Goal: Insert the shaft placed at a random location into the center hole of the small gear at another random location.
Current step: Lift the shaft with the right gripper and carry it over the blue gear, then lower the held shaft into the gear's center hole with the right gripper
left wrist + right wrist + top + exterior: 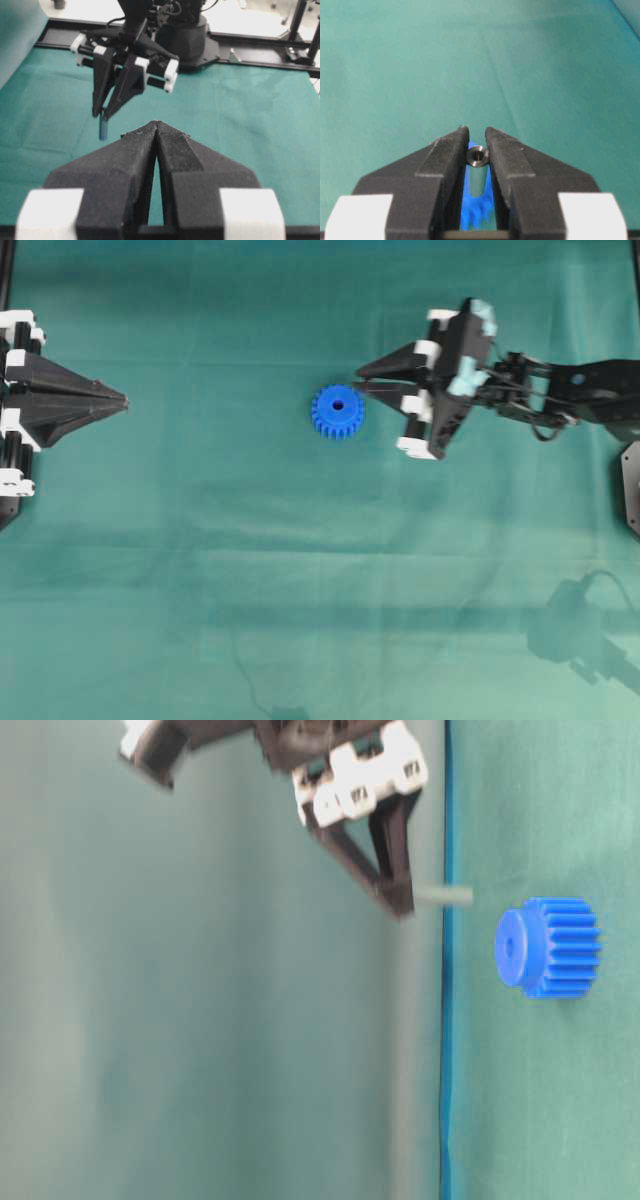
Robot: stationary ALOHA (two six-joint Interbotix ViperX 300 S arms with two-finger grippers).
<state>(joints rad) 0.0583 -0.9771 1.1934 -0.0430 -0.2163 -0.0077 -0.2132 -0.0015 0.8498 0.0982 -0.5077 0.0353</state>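
Observation:
The small blue gear [337, 412] lies flat on the green cloth near the middle, its center hole [337, 406] facing up and empty. It also shows in the table-level view [548, 946]. My right gripper [360, 382] is shut on the silver-grey shaft [478, 164], which hangs from the fingertips, lifted above the cloth just beside the gear's right rim. The shaft also shows in the table-level view [445, 896] and the left wrist view [103, 128]. The gear [481, 210] appears below, between the right fingers. My left gripper [125, 400] is shut and empty at the far left.
The green cloth [300, 570] covers the whole table. A black frame rail [260, 42] and the right arm's base [187, 35] stand at that arm's end. A black plate [630, 490] sits at the right edge.

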